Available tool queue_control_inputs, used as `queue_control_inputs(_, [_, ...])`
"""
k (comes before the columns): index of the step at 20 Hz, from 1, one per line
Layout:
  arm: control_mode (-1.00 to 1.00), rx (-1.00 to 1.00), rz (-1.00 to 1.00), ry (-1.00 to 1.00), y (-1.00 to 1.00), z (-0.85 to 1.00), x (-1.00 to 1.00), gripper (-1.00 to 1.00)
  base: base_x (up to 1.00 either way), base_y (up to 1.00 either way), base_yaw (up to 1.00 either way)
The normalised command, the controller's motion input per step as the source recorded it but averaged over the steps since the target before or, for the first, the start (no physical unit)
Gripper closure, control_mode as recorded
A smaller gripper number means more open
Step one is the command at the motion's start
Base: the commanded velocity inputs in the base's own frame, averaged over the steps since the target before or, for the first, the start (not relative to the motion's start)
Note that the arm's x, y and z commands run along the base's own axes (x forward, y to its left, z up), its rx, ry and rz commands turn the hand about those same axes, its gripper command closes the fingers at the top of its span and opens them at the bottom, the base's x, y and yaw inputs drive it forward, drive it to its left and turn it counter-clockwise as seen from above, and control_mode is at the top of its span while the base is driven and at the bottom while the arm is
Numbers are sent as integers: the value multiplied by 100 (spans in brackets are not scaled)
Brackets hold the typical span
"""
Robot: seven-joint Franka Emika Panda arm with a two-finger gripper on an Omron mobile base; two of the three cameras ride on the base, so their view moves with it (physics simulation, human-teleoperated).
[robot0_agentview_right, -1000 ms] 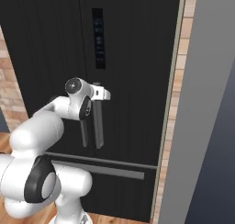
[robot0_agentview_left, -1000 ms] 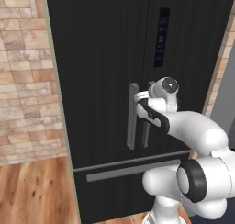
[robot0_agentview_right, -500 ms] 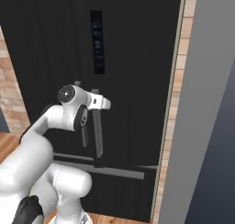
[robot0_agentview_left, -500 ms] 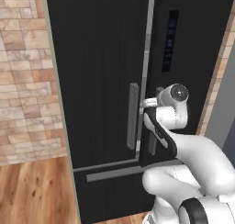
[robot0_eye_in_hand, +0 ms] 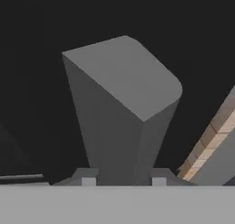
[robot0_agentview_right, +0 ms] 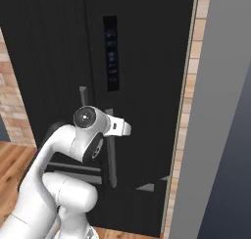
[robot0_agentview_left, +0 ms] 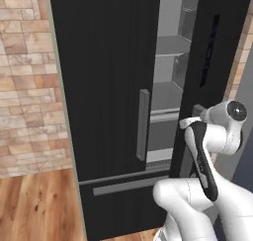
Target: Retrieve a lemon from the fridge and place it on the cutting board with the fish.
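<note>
At 9 o'clock, brick wall (robot0_agentview_left: 24, 82). Centre: fridge (robot0_agentview_left: 104, 87), right door ajar, grey shelves (robot0_agentview_left: 168, 94) visible, lemon unseen. At 3 o'clock, gripper (robot0_eye_in_hand: 120, 182) straddles right door handle (robot0_eye_in_hand: 121, 108); clenched or released: cannot tell.

— What colours are on the fridge (robot0_agentview_left: 108, 87)?

— Black doors, with grey bar handles (robot0_agentview_left: 143, 124) and a grey interior with paler grey shelves (robot0_agentview_left: 168, 114).

— And around it?

— A brick wall (robot0_agentview_left: 27, 87) in mottled tan, pink and cream, and a warm orange-brown wood-grain floor (robot0_agentview_left: 34, 208). The arm (robot0_agentview_left: 197, 205) is white with dark joints.

— The panel on the door?

— A dark strip (robot0_agentview_right: 112, 52), perhaps with faint bluish marks; too blurred to be sure.
</note>
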Motion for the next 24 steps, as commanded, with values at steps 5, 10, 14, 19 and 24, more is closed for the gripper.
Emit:
queue_control_inputs(5, [-100,7,8,6,-90,18,-100,100,0,0,0])
queue_control_inputs(10, [-100,1,5,6,-88,4,-95,100,0,0,0])
queue_control_inputs(14, [-100,0,0,3,-21,0,-46,100,0,0,0])
queue_control_inputs(19, [-100,-7,-3,1,23,9,-48,-100,0,0,0])
queue_control_inputs(24, [-100,-20,-17,11,57,49,-50,-100,0,0,0])
